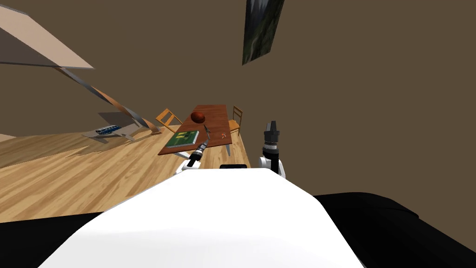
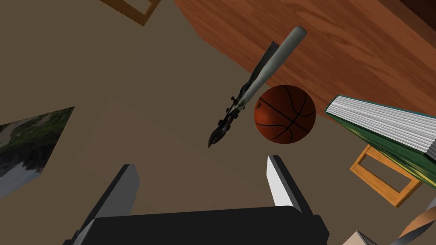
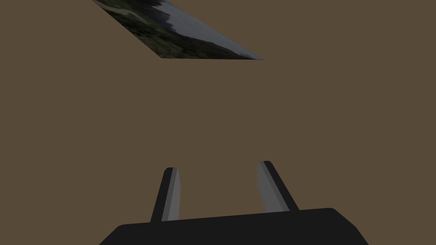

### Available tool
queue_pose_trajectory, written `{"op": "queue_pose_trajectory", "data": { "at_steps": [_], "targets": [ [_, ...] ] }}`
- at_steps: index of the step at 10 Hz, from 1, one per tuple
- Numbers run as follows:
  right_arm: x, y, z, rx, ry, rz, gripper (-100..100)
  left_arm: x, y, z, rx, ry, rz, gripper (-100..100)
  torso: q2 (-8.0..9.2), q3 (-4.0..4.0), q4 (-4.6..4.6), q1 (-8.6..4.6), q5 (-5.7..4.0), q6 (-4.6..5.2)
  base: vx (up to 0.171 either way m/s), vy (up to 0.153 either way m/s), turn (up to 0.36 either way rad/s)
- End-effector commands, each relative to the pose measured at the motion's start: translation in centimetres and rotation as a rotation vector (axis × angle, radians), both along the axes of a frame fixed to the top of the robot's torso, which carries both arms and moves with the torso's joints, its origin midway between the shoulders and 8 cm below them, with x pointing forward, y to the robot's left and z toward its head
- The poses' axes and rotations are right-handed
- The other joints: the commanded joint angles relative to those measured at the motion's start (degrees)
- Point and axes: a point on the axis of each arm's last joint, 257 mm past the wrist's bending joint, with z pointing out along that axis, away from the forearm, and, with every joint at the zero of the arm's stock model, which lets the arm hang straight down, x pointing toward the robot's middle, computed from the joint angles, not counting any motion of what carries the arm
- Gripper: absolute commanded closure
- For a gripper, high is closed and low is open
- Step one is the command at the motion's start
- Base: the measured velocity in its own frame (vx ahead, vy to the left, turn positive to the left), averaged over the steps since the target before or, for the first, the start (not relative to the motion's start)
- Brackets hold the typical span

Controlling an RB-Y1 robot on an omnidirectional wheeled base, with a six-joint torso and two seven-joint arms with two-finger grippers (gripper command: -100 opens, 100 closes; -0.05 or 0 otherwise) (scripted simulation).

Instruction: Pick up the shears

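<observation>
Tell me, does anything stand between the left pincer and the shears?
Nothing visible does. The open left pincer faces the shears with only free space between them. The ball sits close beside the shears, on the side of the book, not in the path.

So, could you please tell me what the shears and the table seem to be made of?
Shears: pale grey, matt handles and a dark head, likely metal, though the plain render leaves it open. Table: reddish-brown wood, shown by streaked grain, with a slight sheen.
</observation>
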Motion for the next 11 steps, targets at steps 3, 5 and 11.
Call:
{"op": "queue_pose_trajectory", "data": {
  "at_steps": [3, 5, 11],
  "targets": [
    [0.0, 0.0, 0.0, 0.0, 0.0, 0.0, 0, 0.7, 2.0, -2.3, 0.125, 0.08, -0.015, -100, -0.12, -0.07, -0.03, 0.07, 0.02, -0.02, 0.062, 0.05, -0.143],
    [0.0, 0.0, 0.0, 0.0, 0.0, 0.0, 0, 1.4, 3.8, -2.8, 0.215, 0.117, -0.029, -100, -0.16, -0.1, -0.04, 0.11, 0.03, -0.02, 0.08, 0.081, -0.214],
    [0.0, 0.0, 0.0, 0.0, 0.0, 0.0, 0, 3.3, 6.3, -1.6, 0.338, 0.135, -0.052, -100, -0.41, -0.24, -0.09, 0.42, 0.09, -0.04, 0.105, 0.111, -0.134]
  ]
}}
